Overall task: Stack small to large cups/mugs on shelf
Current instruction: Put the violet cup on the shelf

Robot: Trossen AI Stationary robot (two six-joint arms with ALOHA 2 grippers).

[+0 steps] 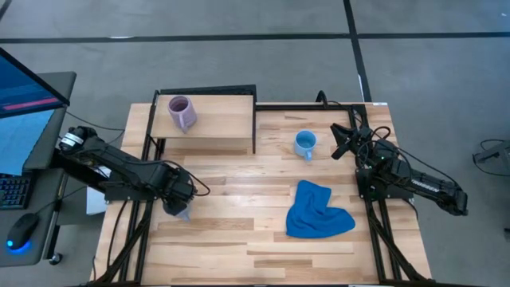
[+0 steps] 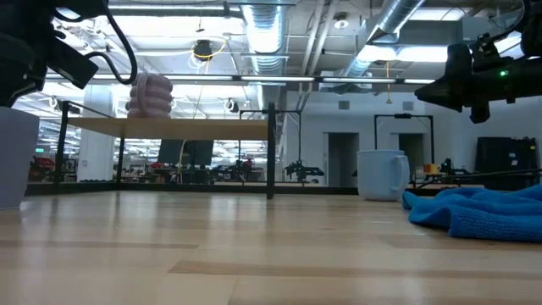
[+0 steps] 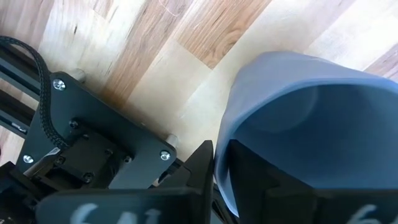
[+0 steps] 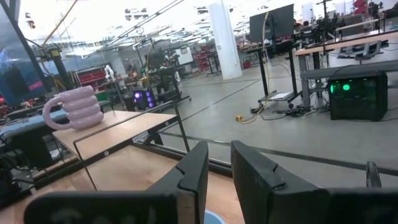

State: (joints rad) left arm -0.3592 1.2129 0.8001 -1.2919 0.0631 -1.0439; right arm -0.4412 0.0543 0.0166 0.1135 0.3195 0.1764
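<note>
The left tool [image 1: 177,206] is clamped on the rim of the grey-blue mug [image 1: 180,210] at the table's [image 1: 239,247] left side. The shelf [image 1: 223,123], carrying the pale purple mug [image 1: 182,112], lies straight ahead toward the far edge. The right tool [image 1: 341,143], its fingers slightly apart, hovers beside the light blue mug [image 1: 305,144].

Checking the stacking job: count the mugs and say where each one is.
3. The purple mug stands on the shelf; the light blue mug on the tabletop; the grey-blue mug in the left gripper.
</note>
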